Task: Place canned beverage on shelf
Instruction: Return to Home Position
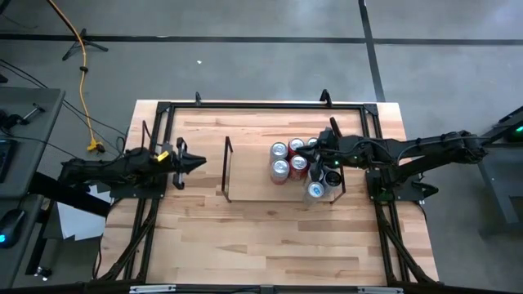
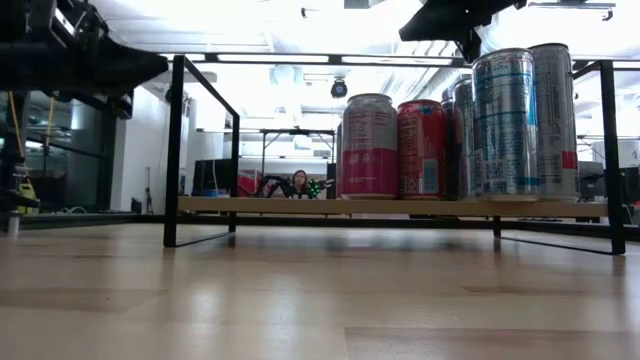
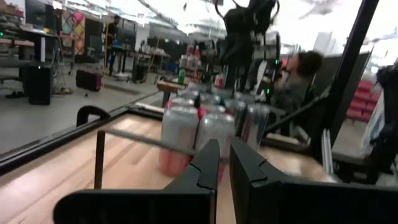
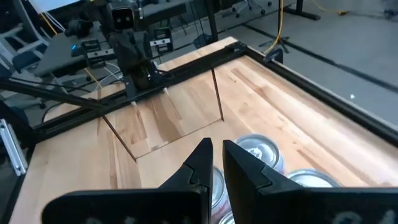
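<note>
My left end effector (image 1: 196,163) hovers at the 9 o'clock side of the pale wooden desk (image 1: 245,237), fingers nearly together and empty. My right end effector (image 4: 216,148), just as narrow and empty, hangs above the cans (image 1: 292,159). These smooth cylinders crowd the 3 o'clock end of the thin black-rod shelf (image 1: 227,167); its 9 o'clock half is bare wood. From overhead I see mostly round silver tops. The low view shows a pink-white can (image 2: 369,145), a red can (image 2: 421,148) and tall silver-blue cans (image 2: 505,122).
</note>
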Available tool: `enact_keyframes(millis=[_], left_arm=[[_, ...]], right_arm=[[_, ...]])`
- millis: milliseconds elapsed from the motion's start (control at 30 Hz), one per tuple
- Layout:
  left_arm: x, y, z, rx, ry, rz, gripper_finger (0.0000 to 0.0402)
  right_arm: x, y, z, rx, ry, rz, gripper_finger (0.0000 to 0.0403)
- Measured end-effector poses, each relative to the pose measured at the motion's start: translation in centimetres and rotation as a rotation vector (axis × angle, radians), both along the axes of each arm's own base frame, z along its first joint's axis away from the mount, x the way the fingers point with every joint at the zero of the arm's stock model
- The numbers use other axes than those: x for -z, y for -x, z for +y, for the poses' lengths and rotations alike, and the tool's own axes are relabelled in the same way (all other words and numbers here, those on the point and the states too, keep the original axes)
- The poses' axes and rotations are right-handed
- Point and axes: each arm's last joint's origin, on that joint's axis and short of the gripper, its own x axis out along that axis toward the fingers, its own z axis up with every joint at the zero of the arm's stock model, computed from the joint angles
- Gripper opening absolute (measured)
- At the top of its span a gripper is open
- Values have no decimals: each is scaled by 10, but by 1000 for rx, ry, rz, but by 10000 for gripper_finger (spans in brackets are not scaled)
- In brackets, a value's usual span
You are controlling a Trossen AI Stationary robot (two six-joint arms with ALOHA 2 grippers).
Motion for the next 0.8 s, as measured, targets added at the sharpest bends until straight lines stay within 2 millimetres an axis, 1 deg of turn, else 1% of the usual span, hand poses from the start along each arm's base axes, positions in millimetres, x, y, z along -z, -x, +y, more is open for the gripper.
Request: enact_keyframes(millis=[267,500,633,800], left_arm=[[8,0,-2,71,-49,84,0],[5,1,-4,129,-59,72,0],[7,1,-5,163,-55,99,0],[7,1,-4,144,-69,98,0]], right_arm=[[0,0,2,-55,-31,2,23],[1,0,2,-64,-36,2,23],[0,0,2,-59,-62,-5,23],[1,-1,3,-95,-91,-6,23]])
